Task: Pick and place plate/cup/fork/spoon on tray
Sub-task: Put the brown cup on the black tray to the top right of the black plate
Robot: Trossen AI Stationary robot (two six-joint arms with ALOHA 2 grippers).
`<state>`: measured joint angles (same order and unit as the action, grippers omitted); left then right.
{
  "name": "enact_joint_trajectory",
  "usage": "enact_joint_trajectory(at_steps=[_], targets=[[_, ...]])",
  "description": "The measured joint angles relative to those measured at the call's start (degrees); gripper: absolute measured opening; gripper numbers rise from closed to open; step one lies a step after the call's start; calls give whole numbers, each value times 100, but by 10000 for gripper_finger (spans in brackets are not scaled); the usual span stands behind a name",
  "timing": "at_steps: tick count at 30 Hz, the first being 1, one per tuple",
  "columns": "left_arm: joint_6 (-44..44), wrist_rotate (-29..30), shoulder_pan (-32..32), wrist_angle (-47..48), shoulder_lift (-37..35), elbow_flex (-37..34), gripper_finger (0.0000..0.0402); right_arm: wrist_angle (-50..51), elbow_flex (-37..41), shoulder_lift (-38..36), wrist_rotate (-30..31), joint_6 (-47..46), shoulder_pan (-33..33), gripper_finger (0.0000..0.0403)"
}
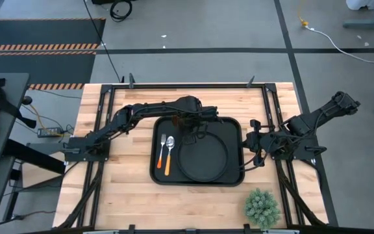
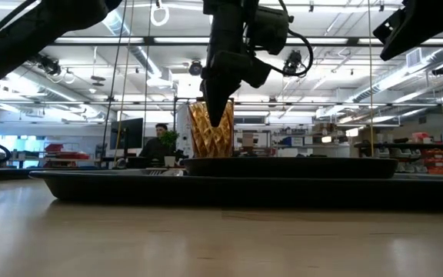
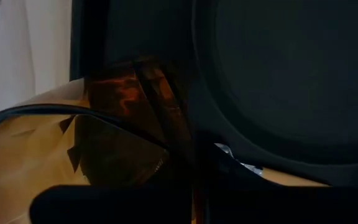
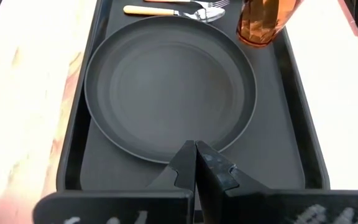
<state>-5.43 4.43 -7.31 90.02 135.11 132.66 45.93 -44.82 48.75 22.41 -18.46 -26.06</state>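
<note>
The black tray (image 1: pixel 232 179) lies mid-table. On it lie the round black plate (image 1: pixel 203 156), (image 4: pixel 169 87) and, at its left end, the fork (image 1: pixel 163 148) and the spoon (image 1: pixel 169 156), side by side with their heads toward the far edge. My left gripper (image 1: pixel 188 127) is shut on the amber ribbed cup (image 2: pixel 211 131), (image 4: pixel 263 22), over the tray's far part beside the plate's far rim. The plate rim hides the cup's base in the low view. My right gripper (image 4: pixel 196 152) is shut and empty at the tray's right rim (image 1: pixel 244 140). My left gripper holds the cup by its rim and upper wall (image 2: pixel 206 108), coming from above with its fingers pointing down. One dark finger (image 2: pixel 221 111) reaches down along the wall; whether inside or outside the cup, I cannot tell. The cup stands upright; whether its base touches the tray is hidden.
A green spiky plant (image 1: pixel 261 207) stands at the table's near right corner. Bare wood lies left and right of the tray. In the low view a person (image 2: pixel 158 142) shows in the room beyond the table.
</note>
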Motion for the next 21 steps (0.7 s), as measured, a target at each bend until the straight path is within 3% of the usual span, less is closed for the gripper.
enact_joint_trajectory(at_steps=[14, 21], targets=[[-27, -4, -119, 0, 66, 2, 14, 2, 2, 0, 0, -149, 0, 11], [-224, -321, -192, -2, 105, 2, 14, 54, 2, 0, -13, -282, -4, 11]])
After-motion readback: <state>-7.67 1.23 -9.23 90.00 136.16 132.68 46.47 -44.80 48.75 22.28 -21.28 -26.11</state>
